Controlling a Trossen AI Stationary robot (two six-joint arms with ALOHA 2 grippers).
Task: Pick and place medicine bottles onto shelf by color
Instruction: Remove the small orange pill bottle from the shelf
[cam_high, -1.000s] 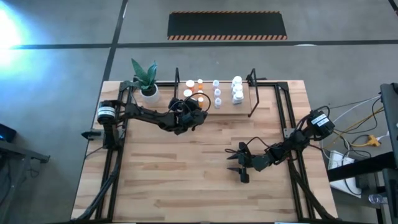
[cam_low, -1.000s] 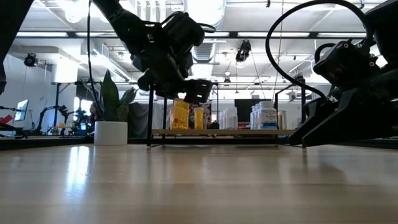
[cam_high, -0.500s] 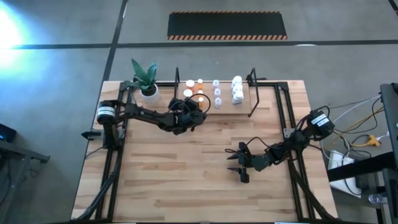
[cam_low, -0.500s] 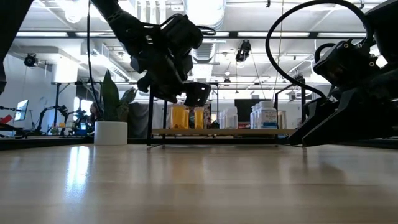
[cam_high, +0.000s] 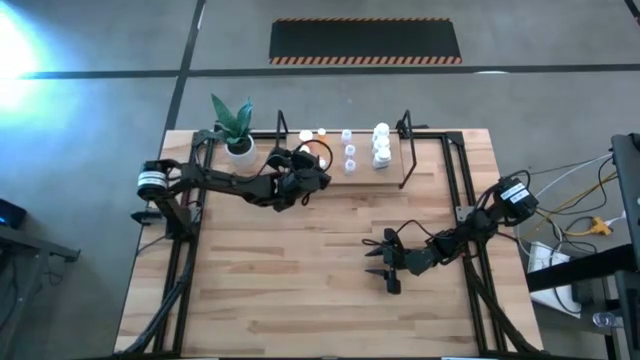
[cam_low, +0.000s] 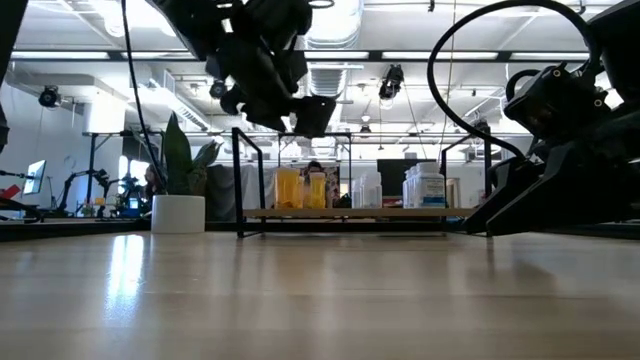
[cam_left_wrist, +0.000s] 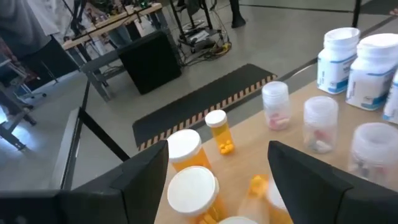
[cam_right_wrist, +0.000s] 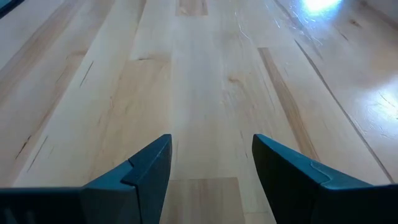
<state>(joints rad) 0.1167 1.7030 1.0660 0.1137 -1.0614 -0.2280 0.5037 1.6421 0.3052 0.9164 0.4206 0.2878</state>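
We find the medicine bottles (cam_high: 345, 148) standing together on the shelf (cam_low: 345, 212), which sits at the far edge of the bench (cam_high: 320, 260) between the uprights of its black wire frame. From above, they fall into colour groups along the board: orange bottles (cam_left_wrist: 189, 163) toward the left arm's side, pale clear bottles (cam_left_wrist: 319, 123) in the middle, and larger white bottles (cam_high: 382, 144) toward the right arm's side. The low view confirms the same order, with the orange bodies (cam_low: 299, 188) beside the white labelled ones (cam_low: 425, 187). All visible bottles stand upright with white caps on.

The left hand (cam_high: 300, 172) hangs above the orange group at the shelf's left portion. In the low view it sits clear above the bottle tops (cam_low: 283, 95). Its wrist view shows both fingers (cam_left_wrist: 140, 180) spread apart with nothing between them, the orange bottles lying below and beyond; we record this hand as released and empty.

The right hand (cam_high: 385, 268) rests low over the bare bench, well apart from the shelf, on the right side. Its wrist view shows the two fingers (cam_right_wrist: 140, 171) parted over plain wood, gripping nothing.

A potted plant (cam_high: 235, 128) in a white pot stands near the left end of the shelf.
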